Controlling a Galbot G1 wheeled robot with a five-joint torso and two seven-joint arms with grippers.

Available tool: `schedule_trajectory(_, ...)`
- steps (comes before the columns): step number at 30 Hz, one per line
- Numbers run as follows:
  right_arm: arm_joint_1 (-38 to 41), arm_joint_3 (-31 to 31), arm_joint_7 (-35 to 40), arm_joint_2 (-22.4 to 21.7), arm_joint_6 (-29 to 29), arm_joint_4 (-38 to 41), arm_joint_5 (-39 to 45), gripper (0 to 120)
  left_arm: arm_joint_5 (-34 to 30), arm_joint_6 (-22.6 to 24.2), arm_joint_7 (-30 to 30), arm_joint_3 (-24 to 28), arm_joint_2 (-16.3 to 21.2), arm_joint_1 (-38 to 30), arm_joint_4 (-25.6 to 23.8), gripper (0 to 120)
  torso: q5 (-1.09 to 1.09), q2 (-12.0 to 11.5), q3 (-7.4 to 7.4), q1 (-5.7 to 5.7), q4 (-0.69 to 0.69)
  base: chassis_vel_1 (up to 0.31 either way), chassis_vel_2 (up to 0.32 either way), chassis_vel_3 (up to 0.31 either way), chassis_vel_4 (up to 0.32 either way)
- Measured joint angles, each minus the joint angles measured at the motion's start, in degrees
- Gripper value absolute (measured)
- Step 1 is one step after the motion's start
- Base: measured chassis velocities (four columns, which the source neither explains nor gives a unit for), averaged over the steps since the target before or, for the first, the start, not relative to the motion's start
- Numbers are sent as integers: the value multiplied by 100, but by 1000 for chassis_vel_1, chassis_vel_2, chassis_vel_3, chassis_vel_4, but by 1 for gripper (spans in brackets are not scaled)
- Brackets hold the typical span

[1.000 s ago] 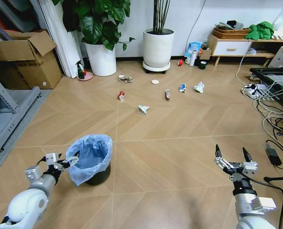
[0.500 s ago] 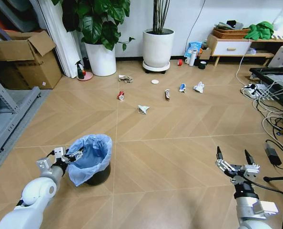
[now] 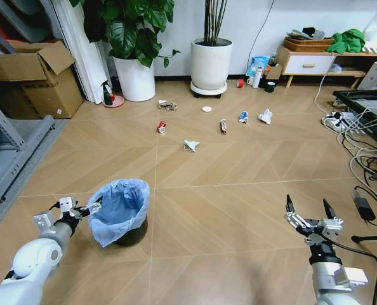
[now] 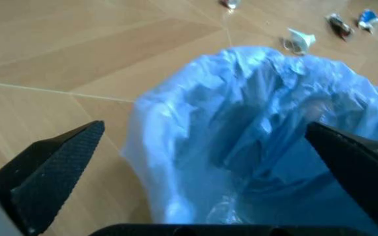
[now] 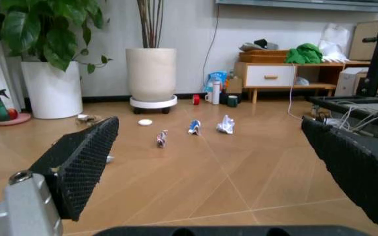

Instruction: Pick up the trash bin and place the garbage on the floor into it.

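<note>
Bin [image 3: 120, 213] is standing upright on the floor [image 3: 226, 210], directly ahead of the left gripper [image 3: 82, 211], whose jaws are spread wide and holding nothing. In the left wrist view, the bag's near rim is lying between the two fingertips, one outside the rim and one over the opening, a pose that suits pinching the edge for a lift. No contact can be confirmed. The right gripper [image 3: 309, 213] is hovering well apart from the bin, jaws parted and empty, apparently being kept free for litter. The garbage is lying far beyond both grippers: can [image 3: 161, 127], face mask [image 3: 190, 145], wrapper [image 3: 243, 117] and crumpled paper [image 3: 265, 115].
</note>
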Motion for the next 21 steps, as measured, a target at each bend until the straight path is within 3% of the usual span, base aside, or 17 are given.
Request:
schedule_trajectory(12,-53,34,-8,17,1,88,21,100,281,28,143,301,-104,-512,608,111,0,0,0,0,0,0,0,0,0)
schedule_trajectory(21,-69,25,-9,42,-9,125,18,100,257,17,192,330,-116,-554,632,88,0,0,0,0,0,0,0,0,0)
